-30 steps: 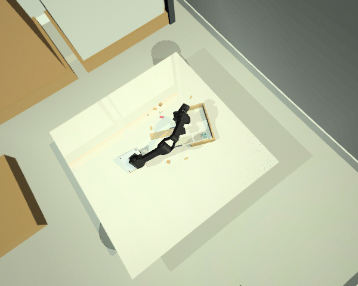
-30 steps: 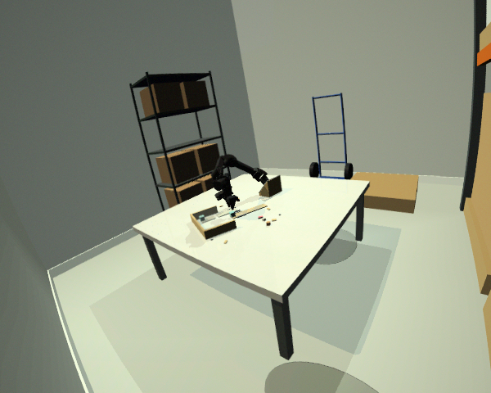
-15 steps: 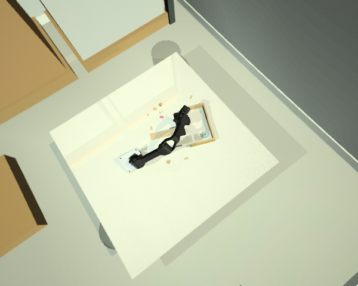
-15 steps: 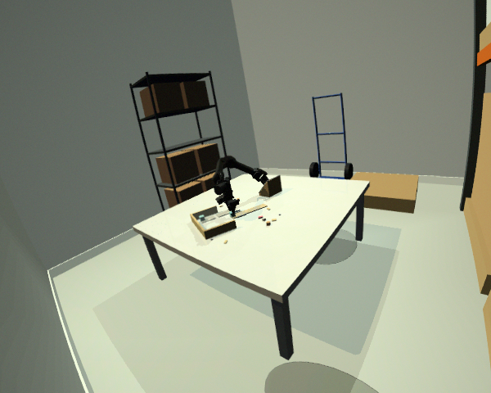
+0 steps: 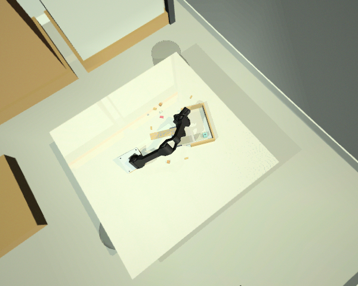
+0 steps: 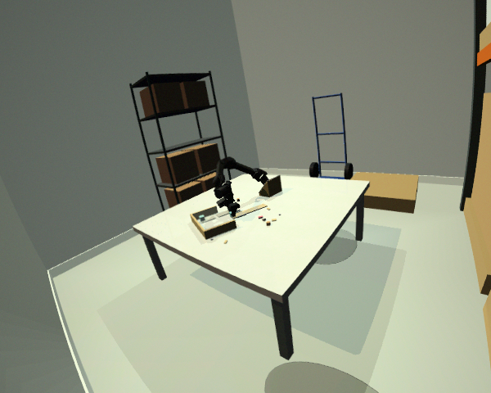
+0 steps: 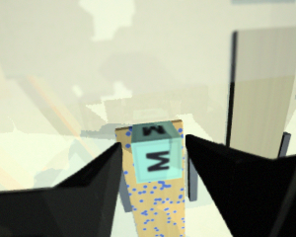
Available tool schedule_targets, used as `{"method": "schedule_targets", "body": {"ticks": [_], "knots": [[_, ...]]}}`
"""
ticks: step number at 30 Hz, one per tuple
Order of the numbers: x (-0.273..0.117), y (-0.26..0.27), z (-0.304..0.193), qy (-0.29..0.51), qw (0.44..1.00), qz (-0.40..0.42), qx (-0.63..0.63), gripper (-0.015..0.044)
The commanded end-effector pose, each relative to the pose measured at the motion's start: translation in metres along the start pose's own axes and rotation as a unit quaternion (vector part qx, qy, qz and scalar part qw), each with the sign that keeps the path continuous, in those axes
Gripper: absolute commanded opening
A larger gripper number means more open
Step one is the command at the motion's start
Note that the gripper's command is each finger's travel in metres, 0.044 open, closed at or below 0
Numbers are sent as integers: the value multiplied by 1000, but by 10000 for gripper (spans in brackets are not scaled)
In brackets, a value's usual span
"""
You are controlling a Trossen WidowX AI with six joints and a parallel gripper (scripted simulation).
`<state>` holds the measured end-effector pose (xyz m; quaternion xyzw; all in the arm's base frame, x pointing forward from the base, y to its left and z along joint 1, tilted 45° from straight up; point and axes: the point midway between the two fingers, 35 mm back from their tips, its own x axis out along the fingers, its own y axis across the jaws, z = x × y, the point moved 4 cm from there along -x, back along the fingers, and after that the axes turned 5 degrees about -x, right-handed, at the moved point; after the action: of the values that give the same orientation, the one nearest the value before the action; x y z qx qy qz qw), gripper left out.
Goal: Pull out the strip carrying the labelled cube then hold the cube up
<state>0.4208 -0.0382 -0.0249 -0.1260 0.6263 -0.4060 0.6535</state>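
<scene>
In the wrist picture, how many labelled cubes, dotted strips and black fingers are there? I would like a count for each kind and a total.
labelled cube: 1
dotted strip: 1
black fingers: 2
Total: 4
</scene>
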Motion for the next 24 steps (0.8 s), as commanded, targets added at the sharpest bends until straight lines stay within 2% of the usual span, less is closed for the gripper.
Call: {"method": "schedule_targets", "body": {"ticks": [1, 3, 9, 13, 24], "knots": [[-1, 0, 0, 0, 1000, 0, 0, 198], [-1, 0, 0, 0, 1000, 0, 0, 145], [-1, 0, 0, 0, 1000, 0, 0, 105], [-3, 0, -2, 0, 1000, 0, 0, 0], [-33, -13, -40, 0, 1000, 0, -2, 0]]}}
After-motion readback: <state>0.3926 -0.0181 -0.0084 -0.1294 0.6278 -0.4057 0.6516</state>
